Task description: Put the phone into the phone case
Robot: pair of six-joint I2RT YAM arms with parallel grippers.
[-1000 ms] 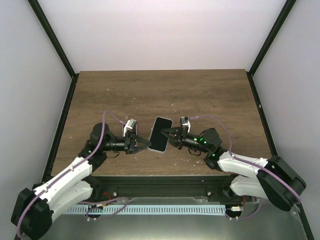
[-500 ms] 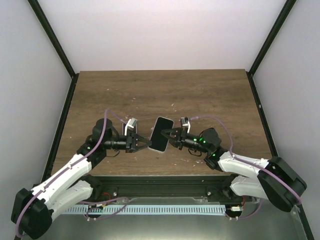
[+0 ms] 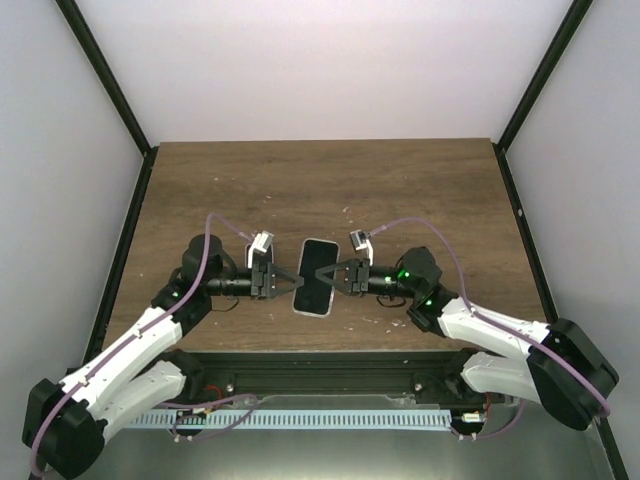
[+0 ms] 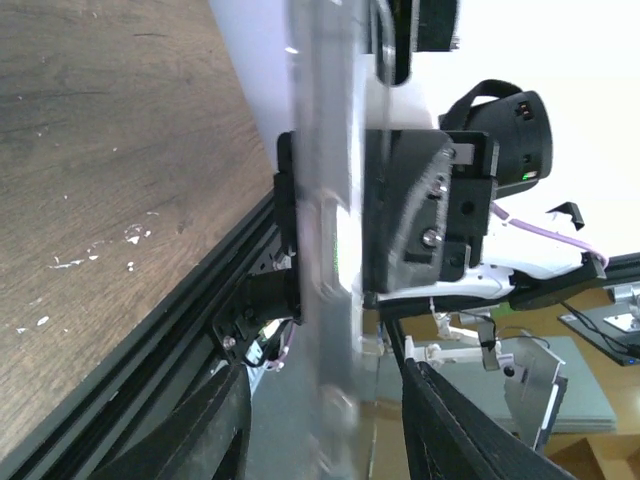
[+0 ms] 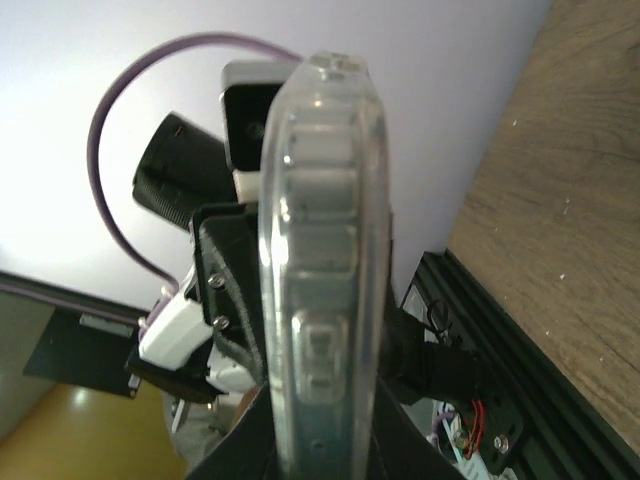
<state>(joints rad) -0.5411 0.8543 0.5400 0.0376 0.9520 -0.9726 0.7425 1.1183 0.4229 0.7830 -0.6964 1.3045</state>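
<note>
The phone (image 3: 314, 277), dark screen up, hangs high above the table's near middle, between both grippers. Seen edge-on in the right wrist view, the clear phone case (image 5: 322, 150) wraps the phone's grey side and buttons (image 5: 322, 345). My right gripper (image 3: 338, 277) (image 5: 320, 445) is shut on the case's right edge, a finger pressed on each face. My left gripper (image 3: 290, 280) (image 4: 330, 425) stands open at the left edge. The blurred phone case (image 4: 325, 250) lies between its fingers (image 4: 200, 430), with a gap on each side.
White flecks (image 3: 372, 322) are scattered over the brown wooden table (image 3: 320, 180). A black frame rail (image 3: 320, 357) runs along the near edge by the arm bases. Black posts and pale walls close in both sides.
The left gripper closed on the phone's left edge, then opened. The phone shifted slightly left and toward the near edge, and the right gripper moved with it.
</note>
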